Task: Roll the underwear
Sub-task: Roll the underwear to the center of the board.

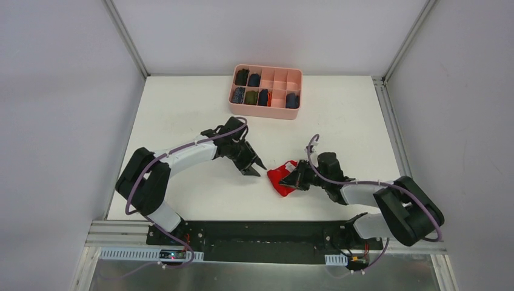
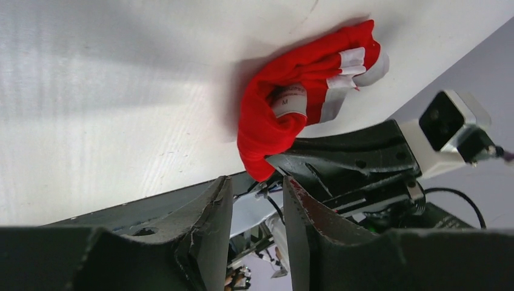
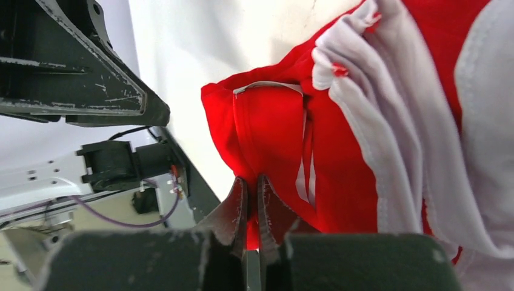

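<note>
On the table [image 1: 182,121], jaws of the right arm [image 1: 357,191] were clamped on the underwear [image 1: 282,180], seemingly anchoring its bunched end; the left arm [image 1: 188,150] held its jaws apart, empty, nearby.

The overhead camera sits high behind both arms and looks down on the whole table [image 1: 182,121]. The left wrist camera peers low past the left gripper [image 2: 257,188] toward the underwear [image 2: 267,127], a little way off. The right wrist camera, behind the right gripper [image 3: 251,185], is pressed close against that cloth. All three views share it.
</note>
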You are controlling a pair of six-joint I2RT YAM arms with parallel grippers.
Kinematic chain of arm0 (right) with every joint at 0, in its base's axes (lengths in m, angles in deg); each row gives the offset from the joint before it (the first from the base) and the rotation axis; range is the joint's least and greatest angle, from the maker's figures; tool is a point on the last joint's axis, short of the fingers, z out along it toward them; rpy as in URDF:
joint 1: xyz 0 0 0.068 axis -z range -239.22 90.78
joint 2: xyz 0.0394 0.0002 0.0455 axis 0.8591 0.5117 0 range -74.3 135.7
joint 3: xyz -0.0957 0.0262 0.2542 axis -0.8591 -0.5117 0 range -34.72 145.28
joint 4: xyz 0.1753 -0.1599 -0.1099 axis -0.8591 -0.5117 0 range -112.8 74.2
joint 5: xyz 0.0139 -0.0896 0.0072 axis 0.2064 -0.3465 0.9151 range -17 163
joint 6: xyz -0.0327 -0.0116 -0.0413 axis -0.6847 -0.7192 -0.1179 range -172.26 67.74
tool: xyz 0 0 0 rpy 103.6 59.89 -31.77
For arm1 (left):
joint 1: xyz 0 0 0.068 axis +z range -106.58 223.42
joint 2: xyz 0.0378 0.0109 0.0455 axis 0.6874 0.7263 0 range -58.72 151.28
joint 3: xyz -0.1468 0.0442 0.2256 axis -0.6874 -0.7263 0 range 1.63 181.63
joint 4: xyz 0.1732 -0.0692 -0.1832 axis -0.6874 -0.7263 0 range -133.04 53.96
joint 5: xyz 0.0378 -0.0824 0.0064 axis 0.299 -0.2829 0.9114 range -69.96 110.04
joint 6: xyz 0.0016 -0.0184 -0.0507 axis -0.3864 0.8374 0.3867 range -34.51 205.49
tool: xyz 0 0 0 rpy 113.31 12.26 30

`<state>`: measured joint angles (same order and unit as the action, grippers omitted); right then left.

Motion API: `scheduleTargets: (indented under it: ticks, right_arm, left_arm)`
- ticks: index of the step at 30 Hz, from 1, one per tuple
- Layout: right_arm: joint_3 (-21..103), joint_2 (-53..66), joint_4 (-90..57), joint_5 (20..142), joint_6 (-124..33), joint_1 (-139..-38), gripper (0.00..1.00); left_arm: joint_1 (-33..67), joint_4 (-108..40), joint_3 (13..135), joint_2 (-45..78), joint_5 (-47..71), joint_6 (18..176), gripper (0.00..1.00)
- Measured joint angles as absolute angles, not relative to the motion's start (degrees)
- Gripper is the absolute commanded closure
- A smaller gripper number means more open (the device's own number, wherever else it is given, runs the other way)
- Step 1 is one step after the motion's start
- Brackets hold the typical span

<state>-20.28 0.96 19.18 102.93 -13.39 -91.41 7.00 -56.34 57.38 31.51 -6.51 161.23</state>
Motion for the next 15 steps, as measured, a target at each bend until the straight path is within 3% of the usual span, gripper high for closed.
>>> scheduleTargets:
  ticks: [7, 15]
  right_arm:
    - [-20.3, 12.5, 30.2, 114.7, -6.4, -84.9, 1.0]
    - [-20.4, 18.8, 37.2, 120.3, -1.9, -81.4, 1.0]
  left_arm:
    - [5.5, -56.5, 62.0, 36.1, -9.6, 159.3, 0.69]
    - [4.4, -56.9, 68.6, 43.2, -13.1, 156.4, 0.8]
